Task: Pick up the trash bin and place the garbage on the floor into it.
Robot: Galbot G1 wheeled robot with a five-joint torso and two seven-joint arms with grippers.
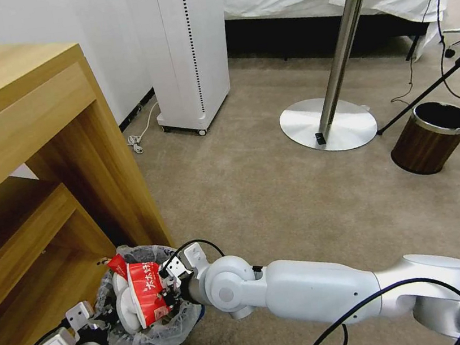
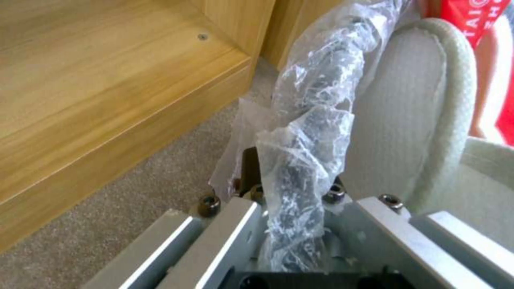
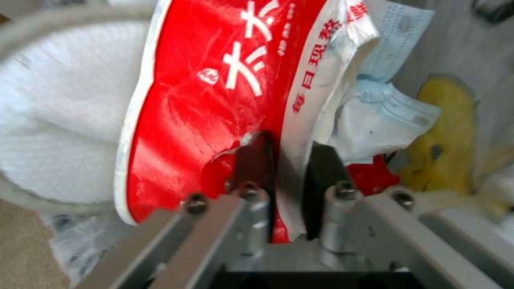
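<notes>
The trash bin (image 1: 150,335), lined with a clear wrinkly bag, is low beside the wooden desk, at the bottom left of the head view. My left gripper (image 1: 99,319) is shut on its bagged rim (image 2: 305,152). The garbage inside includes a white slipper (image 1: 125,310) and a red snack wrapper (image 1: 147,292). My right gripper (image 1: 169,286) reaches over the bin's mouth, opening around the wrapper's edge (image 3: 203,108). In the right wrist view the slipper (image 3: 54,120) lies beside the wrapper, with a blue face mask (image 3: 385,100) and something yellow (image 3: 439,140) deeper inside. The slipper (image 2: 407,120) rests against the rim.
The wooden desk (image 1: 25,138) stands close on the left. A white tower unit (image 1: 189,47), a round table's pedestal base (image 1: 329,124), a brown wood-grain bin (image 1: 430,136) and cables lie farther off. Open beige carpet (image 1: 255,191) stretches ahead.
</notes>
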